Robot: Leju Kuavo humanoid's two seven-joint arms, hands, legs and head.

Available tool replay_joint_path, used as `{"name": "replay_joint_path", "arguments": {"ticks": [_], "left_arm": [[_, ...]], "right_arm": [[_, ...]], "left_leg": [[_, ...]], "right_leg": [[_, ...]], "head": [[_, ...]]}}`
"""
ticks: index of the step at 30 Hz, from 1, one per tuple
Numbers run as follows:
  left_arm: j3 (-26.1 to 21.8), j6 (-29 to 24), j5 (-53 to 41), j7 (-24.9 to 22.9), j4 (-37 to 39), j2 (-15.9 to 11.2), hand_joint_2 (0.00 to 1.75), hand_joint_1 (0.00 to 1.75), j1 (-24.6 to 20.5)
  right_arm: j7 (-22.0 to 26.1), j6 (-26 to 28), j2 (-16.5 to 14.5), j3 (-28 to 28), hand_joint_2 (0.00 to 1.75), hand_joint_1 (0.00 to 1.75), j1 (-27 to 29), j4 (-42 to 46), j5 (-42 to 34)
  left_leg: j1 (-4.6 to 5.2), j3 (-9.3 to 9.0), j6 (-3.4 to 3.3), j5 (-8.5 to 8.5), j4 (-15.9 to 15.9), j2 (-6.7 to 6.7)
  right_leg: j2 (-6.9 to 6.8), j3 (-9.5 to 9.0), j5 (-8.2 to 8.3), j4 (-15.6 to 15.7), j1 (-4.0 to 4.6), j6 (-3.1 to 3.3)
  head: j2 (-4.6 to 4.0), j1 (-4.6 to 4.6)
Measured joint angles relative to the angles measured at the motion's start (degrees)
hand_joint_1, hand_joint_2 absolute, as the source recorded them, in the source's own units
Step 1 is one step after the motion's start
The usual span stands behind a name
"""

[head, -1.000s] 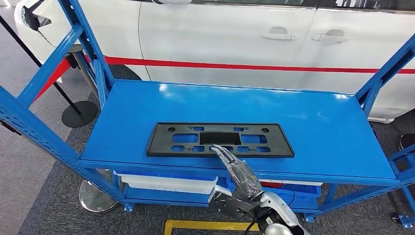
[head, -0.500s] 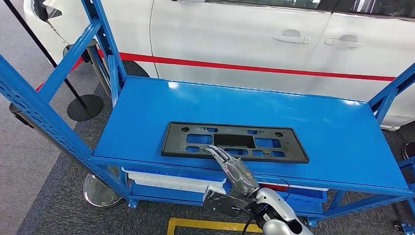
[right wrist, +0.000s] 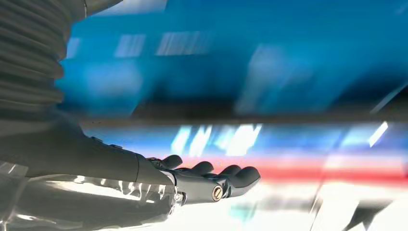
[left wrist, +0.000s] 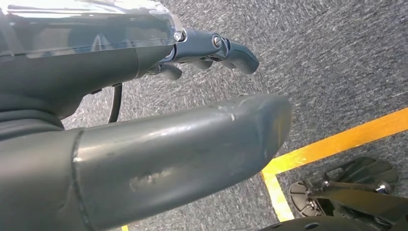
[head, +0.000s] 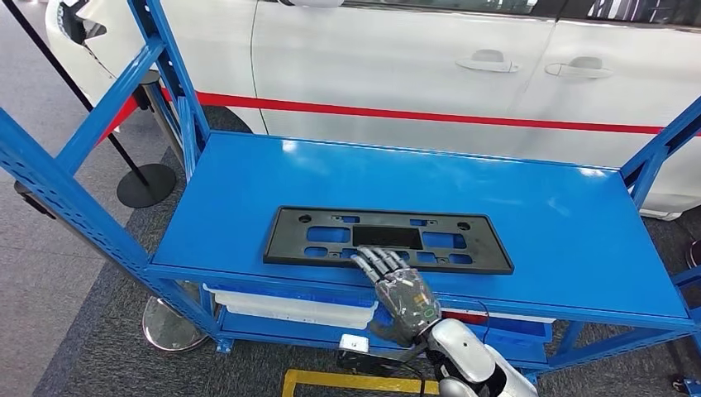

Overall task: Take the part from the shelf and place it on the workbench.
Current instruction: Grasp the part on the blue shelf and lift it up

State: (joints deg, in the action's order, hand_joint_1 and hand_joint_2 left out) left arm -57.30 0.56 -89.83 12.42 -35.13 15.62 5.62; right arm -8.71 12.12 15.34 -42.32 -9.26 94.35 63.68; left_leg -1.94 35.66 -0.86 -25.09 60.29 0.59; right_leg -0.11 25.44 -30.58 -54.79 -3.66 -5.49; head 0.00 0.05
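Observation:
A flat black rectangular part with several cut-outs lies near the front of the blue shelf top. My right hand reaches up from below the shelf's front edge, back of the hand up and fingers spread. Its fingertips lie at the part's near edge, holding nothing. In the right wrist view the right hand stretches flat before a blurred blue shelf. My left hand hangs over grey carpet with thumb and fingers apart and nothing in it.
A white car with a red barrier belt in front of it stands close behind the shelf. Blue uprights frame both ends. A white bin sits on the lower level. Stanchion bases stand at the left, and a yellow floor line runs below.
My right hand has turned from edge-on to back-up and spread its fingers at the part's near edge. The camera shifted slightly; the part lies as before.

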Motion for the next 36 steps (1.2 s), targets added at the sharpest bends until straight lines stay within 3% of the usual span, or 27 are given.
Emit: {"name": "replay_joint_path", "arguments": {"ticks": [2,4,20,29,36], "left_arm": [[0.1,-0.4,0.0,0.2,0.7,-0.4,0.00,0.00,0.0],[0.1,-0.7,0.0,0.3,1.3,-0.7,0.00,0.00,0.0],[0.8,-1.1,0.0,0.5,2.5,-1.4,0.00,0.00,0.1],[1.4,0.8,0.0,0.4,1.6,-1.0,0.00,0.00,0.9],[3.3,1.1,0.0,0.1,1.3,-0.9,0.00,0.00,1.0]], "right_arm": [[-3.2,4.9,-1.3,0.0,1.75,0.00,1.3,-0.2,8.6],[-4.8,6.8,-2.4,0.1,1.75,0.00,2.5,-0.2,12.2],[-3.7,7.0,-4.6,2.0,1.75,0.00,4.3,0.3,10.6],[-3.2,2.5,-5.2,3.5,1.75,0.00,3.9,4.4,9.5],[-5.5,-2.6,-7.3,3.3,1.75,0.00,-0.9,1.5,11.5]], "left_leg": [[-0.03,-0.06,0.08,-0.04,0.0,0.00],[-0.03,-0.10,0.13,-0.05,0.0,-0.01],[-0.04,-0.18,0.18,-0.07,-0.1,-0.03],[-0.04,-0.19,0.19,-0.07,-0.1,-0.03],[-0.04,-0.22,0.29,0.00,-0.1,-0.02]], "right_leg": [[0.00,0.00,-0.08,-0.1,0.02,0.08],[0.01,0.01,-0.12,-0.1,0.03,0.12],[0.01,0.01,-0.23,-0.3,0.03,0.29],[0.01,0.01,-0.25,-0.3,0.04,0.31],[0.01,0.02,-0.25,-0.4,0.04,0.31]], "head": [[0.00,0.00],[0.00,-0.02],[0.00,0.00],[0.00,-0.01],[0.00,-0.01]]}}
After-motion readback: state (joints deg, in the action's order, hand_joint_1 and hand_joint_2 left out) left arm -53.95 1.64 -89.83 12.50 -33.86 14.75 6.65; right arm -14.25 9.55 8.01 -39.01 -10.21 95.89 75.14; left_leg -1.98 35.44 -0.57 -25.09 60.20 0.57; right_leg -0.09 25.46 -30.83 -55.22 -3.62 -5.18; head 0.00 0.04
